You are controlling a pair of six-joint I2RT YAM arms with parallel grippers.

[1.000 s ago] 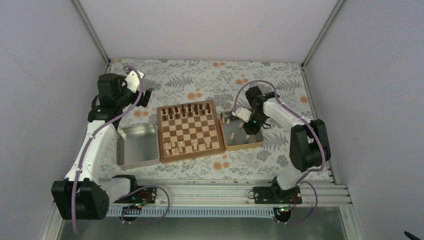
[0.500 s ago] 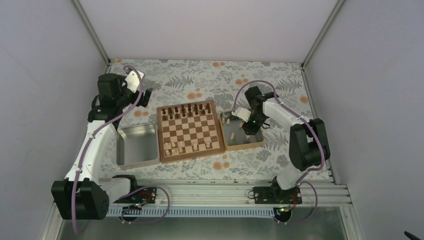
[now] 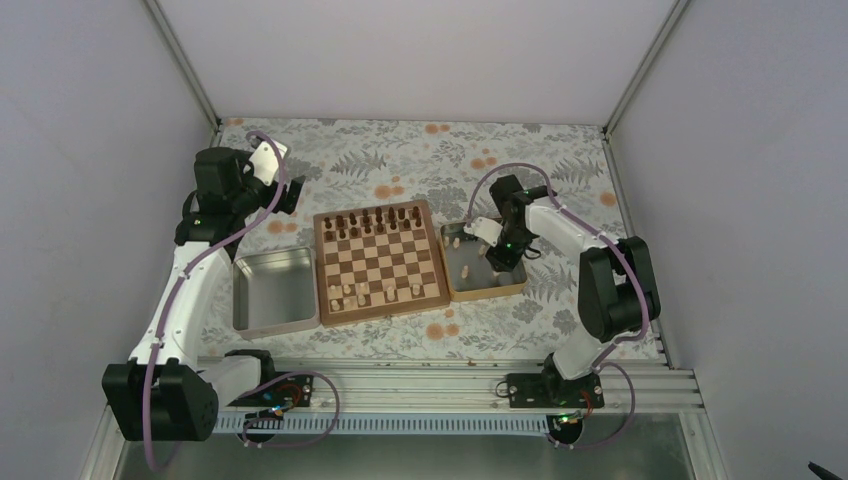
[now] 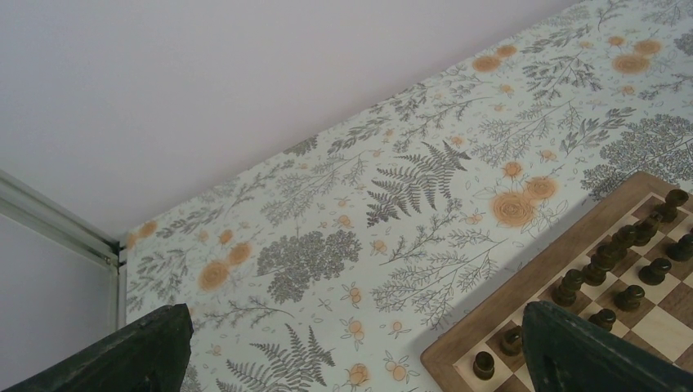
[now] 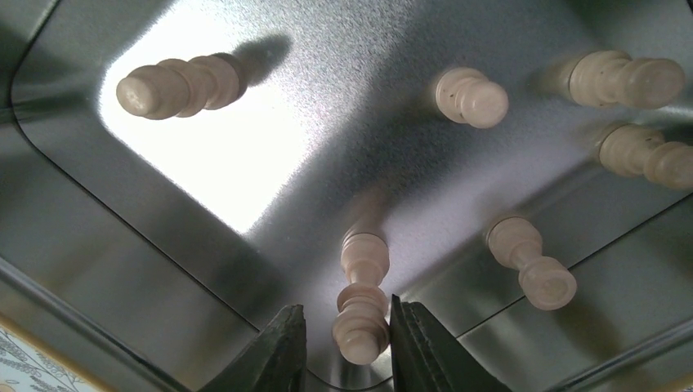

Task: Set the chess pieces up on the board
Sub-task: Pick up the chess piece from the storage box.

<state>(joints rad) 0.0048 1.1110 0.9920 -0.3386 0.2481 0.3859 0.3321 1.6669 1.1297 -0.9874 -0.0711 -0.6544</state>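
Our right gripper (image 5: 343, 322) stands half-open astride a pale chess piece (image 5: 364, 261) (in the tray (image 5: 245, 163), three o'clock of the board (image 3: 380, 262)); left gripper (image 4: 353, 327) gapes empty over floral tablecloth (image 4: 327, 245).

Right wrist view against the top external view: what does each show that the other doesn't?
Only the right wrist: six separate pale pieces on the tray floor, one flanked by the open right hand. Only the top external: the board, its dark pieces, the left arm, a second metal tray. Both: the tray that the right hand reaches into.
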